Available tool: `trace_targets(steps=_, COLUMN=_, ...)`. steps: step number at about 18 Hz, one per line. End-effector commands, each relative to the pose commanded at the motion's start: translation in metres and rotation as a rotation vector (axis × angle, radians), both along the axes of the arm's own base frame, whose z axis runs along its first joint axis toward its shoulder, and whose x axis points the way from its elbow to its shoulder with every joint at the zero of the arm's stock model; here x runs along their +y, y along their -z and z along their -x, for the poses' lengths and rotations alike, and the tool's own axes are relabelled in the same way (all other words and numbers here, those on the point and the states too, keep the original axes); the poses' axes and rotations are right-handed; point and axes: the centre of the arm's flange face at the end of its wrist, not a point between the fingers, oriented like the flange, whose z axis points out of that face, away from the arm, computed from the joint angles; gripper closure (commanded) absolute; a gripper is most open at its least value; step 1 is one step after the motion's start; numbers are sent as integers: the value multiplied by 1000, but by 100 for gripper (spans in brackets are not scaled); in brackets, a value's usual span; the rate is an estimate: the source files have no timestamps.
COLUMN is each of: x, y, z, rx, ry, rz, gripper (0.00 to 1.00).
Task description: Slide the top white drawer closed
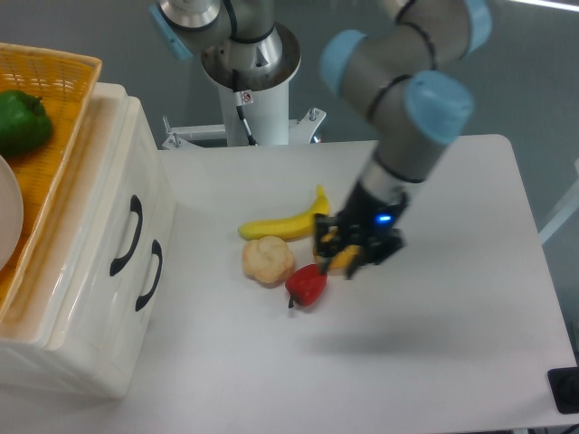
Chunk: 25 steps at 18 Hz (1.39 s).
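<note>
The top white drawer [101, 237] sits in the white cabinet at the left, its black curved handle [127, 234] showing. Its front lies flush with the lower drawer [127, 318], which has its own black handle [149, 274]. My gripper [355, 253] hangs far to the right of the cabinet, over the middle of the table, high above a yellow pepper [341, 260] that it partly hides. Its dark fingers stand apart, open, with nothing held between them.
A banana [285, 221], a bread roll [268, 259] and a red pepper [308, 284] lie mid-table near the gripper. On the cabinet stands an orange woven basket [63, 77] with a green pepper [20, 122] and a white plate [7, 212].
</note>
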Motion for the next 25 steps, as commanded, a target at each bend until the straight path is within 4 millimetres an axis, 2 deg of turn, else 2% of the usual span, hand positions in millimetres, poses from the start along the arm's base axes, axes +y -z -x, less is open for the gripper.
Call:
trace_targets(steps=1, x=-7, y=5, z=7, rx=9, ry=-12, rz=9, gripper=38)
trace_targets(steps=2, x=-15, y=5, z=15, rx=35, ry=-19, rz=33, gripper=30)
trace_targets(steps=3, x=-21, y=6, z=22, rx=70, ry=-15, rz=62, gripper=8)
trace_targets(steps=4, x=-25, y=8, z=28, rx=99, ry=-9, rz=96, gripper=0)
trace_targets(steps=5, x=-28, y=10, z=33, rx=118, ry=-4, rz=123, gripper=0)
trace_targets(steps=9, x=-58, y=23, z=75, rx=174, ry=50, rz=174, gripper=0)
trace_targets(steps=17, x=-153, y=48, z=132, rx=325, ry=411, rz=273, gripper=0)
trace_targets(steps=19, x=-186, y=53, z=146, rx=352, ry=461, rz=290, gripper=0)
trace_targets(steps=22, x=-199, y=65, z=153, rx=383, ry=603, rz=288, gripper=0)
trace_targets(steps=25, x=-206, y=67, z=156, rx=410, ry=690, rz=349, gripper=0)
